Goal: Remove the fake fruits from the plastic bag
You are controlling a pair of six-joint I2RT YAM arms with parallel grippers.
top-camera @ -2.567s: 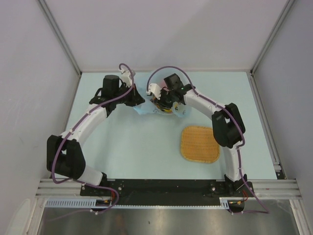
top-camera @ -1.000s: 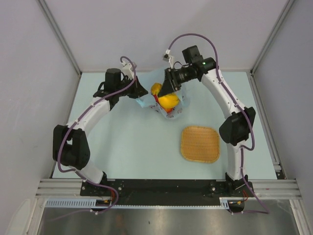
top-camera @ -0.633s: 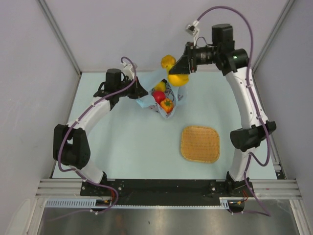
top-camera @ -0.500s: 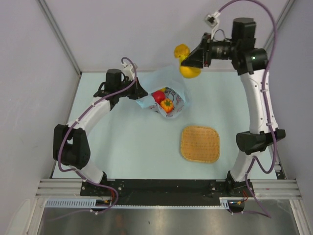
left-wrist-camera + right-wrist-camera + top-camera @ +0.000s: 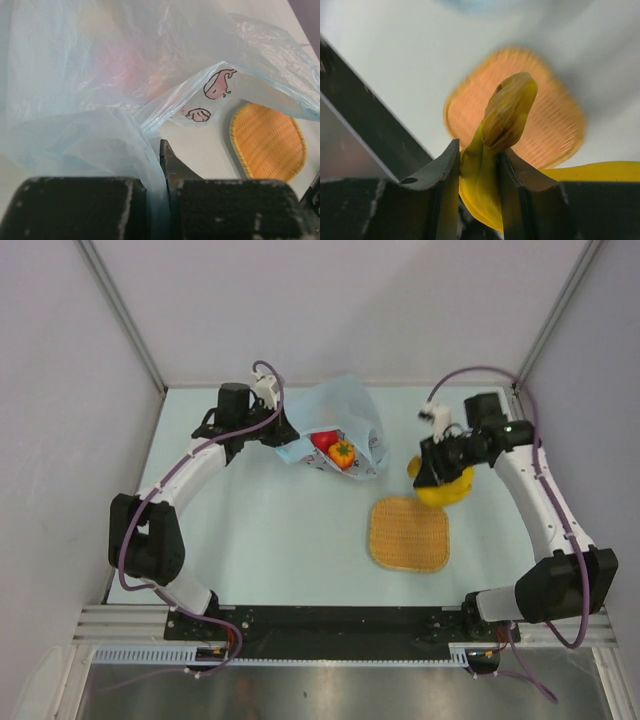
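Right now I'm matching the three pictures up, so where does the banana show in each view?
Top external: banana right of centre, by the mat's far right corner.
Left wrist: not in it; it shows the bag and the mat.
Right wrist: centre, banana clamped in the right gripper, mat blurred behind.
Shared landmark: the orange mat, in all three views.

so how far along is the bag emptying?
No fruit is set down yet. In hand: right tool grips the yellow plastic banana over the woven orange mat, left tool pinches the crinkly light-blue plastic bag. Left: a glossy red apple and a red-orange fruit with green top show inside; more may be hidden.
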